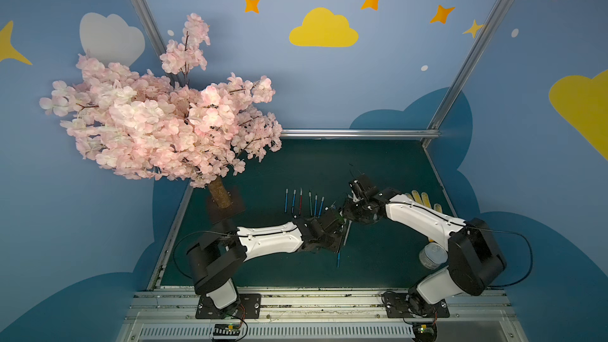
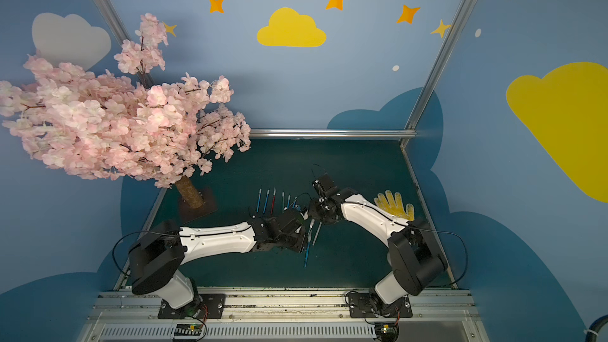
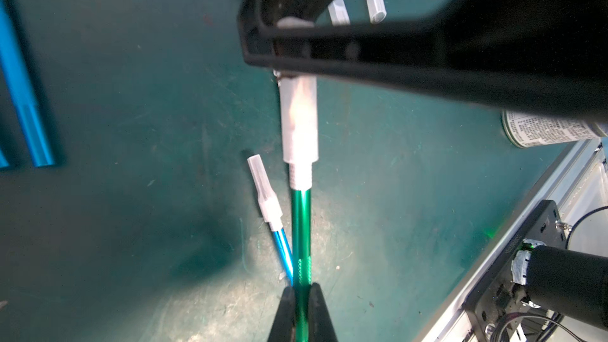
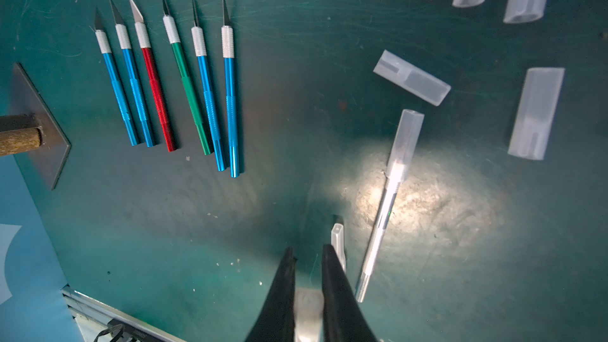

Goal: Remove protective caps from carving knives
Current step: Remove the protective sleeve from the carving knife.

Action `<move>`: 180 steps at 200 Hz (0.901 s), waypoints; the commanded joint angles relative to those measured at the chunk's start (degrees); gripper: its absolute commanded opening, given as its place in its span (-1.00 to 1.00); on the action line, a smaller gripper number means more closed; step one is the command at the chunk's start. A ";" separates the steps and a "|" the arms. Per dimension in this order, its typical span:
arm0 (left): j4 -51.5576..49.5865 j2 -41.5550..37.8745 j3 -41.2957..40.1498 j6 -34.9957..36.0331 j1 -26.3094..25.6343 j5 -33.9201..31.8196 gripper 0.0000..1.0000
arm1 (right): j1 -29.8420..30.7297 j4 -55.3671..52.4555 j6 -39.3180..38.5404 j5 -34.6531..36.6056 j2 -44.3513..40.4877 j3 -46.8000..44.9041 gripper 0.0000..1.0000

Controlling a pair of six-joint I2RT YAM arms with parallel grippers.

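Behind the row of uncapped knives (image 4: 156, 93) I have bare mat (image 1: 312, 162) clear through to the back rail (image 1: 358, 133), and another open stretch in front between the two arm bases (image 1: 250, 305). On the left the blossom tree (image 1: 158, 120) overhangs the far corner, its base plate (image 4: 49, 120) near the row. To the right, loose caps (image 4: 411, 77) lie scattered, two capped knives (image 4: 385, 205) lie near the middle, and a yellow glove (image 2: 394, 205) and a jar (image 1: 432, 256) crowd the right arm (image 1: 424, 218).
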 commanded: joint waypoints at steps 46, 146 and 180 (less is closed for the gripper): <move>-0.48 0.39 0.78 1.88 -1.51 -2.17 -0.89 | -0.26 -1.97 0.47 2.31 1.29 2.89 -0.81; 1.54 -0.28 -0.73 -0.37 -2.11 -1.32 -0.89 | -4.66 -1.64 -0.74 2.00 2.08 5.73 -0.86; 0.97 -0.25 -1.12 -0.36 -2.15 -1.57 -0.89 | -6.29 -1.71 -1.41 1.44 2.47 6.47 -0.90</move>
